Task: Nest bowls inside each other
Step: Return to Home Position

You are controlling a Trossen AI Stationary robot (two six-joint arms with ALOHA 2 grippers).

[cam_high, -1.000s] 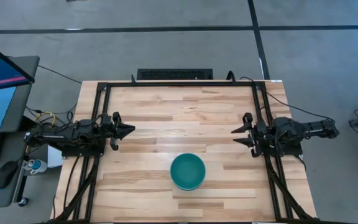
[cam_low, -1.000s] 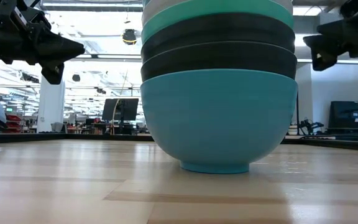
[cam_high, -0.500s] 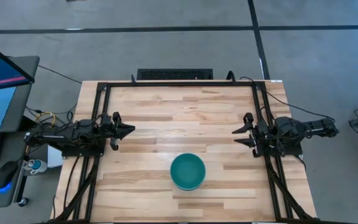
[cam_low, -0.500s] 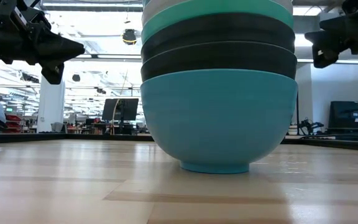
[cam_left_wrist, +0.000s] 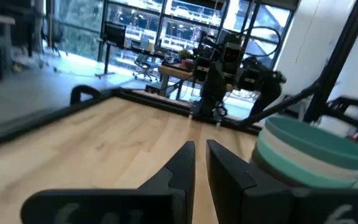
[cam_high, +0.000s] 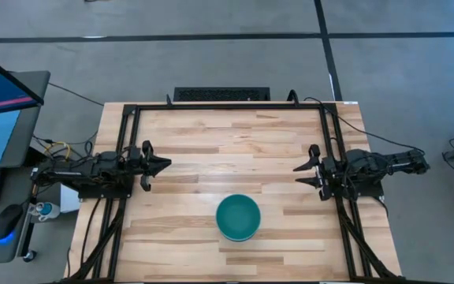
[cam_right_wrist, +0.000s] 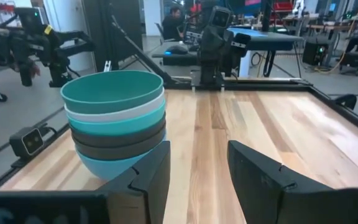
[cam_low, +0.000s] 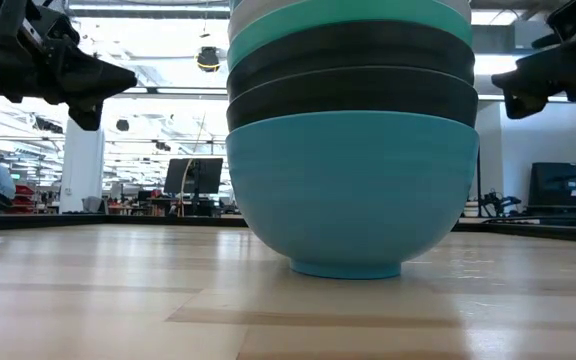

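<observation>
Plainly, the nested bowls (cam_high: 238, 217) sat lower centre. Left jaws, mid-left, were nearly pressed together; right jaws, mid-right, spread. Only a low arm swing could topple them.

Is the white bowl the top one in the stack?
No, the green bowl sits on top in the right wrist view, with the white bowl directly beneath it.

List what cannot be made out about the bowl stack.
High view: the green bowl covers every bowl beneath it.
Low view: the picture's top edge cuts off the top of the stack.
Left wrist view: the left gripper hides the stack's lower bowls.
</observation>
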